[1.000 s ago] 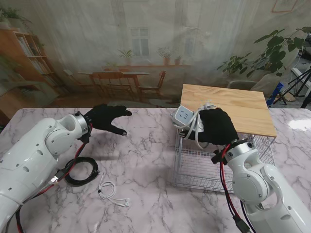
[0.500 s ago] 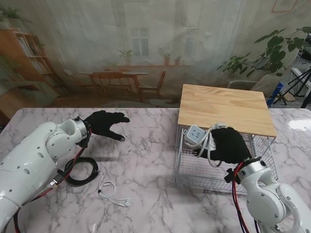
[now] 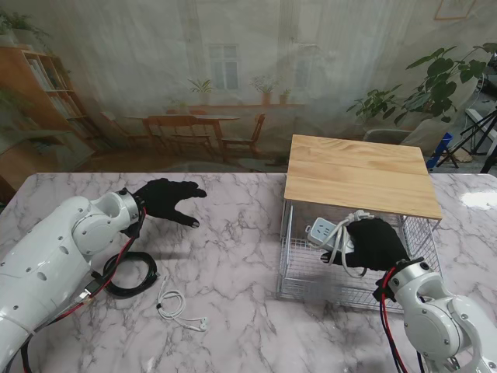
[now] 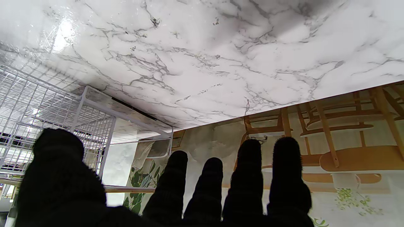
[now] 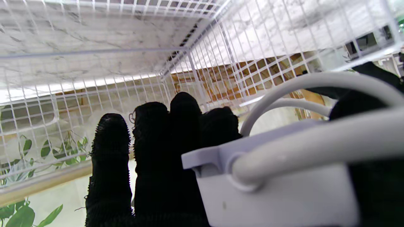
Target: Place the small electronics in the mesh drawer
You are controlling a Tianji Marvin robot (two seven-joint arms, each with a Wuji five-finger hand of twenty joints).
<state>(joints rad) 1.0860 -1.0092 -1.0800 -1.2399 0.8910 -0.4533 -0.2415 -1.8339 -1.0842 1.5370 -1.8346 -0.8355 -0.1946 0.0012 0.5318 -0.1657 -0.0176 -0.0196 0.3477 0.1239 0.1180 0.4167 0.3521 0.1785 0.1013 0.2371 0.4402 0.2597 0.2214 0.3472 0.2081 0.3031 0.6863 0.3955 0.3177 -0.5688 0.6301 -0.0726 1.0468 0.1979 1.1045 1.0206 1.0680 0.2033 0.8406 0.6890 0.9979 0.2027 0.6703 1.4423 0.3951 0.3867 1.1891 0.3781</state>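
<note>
My right hand point(image 3: 374, 242), in a black glove, is shut on a white power strip point(image 3: 324, 231) with its white cord looped around it, and holds it inside the white mesh drawer point(image 3: 299, 272) under the wooden top point(image 3: 357, 172). The right wrist view shows the power strip point(image 5: 277, 186) against my fingers point(image 5: 151, 151) with mesh walls all round. My left hand point(image 3: 165, 199) hovers open over the marble at the left, fingers spread, holding nothing. A black coiled cable point(image 3: 132, 276) and a white earphone cable point(image 3: 177, 307) lie on the table nearer to me than that hand.
The marble table point(image 3: 233, 249) ends at a backdrop printed with chairs and plants. In the left wrist view the mesh drawer point(image 4: 56, 107) stands beyond my fingers point(image 4: 249, 176). A leafy plant point(image 3: 435, 85) stands at the far right.
My right hand has carried the power strip from over the drawer's far left corner down into the drawer. The left hand has drawn back slightly toward me.
</note>
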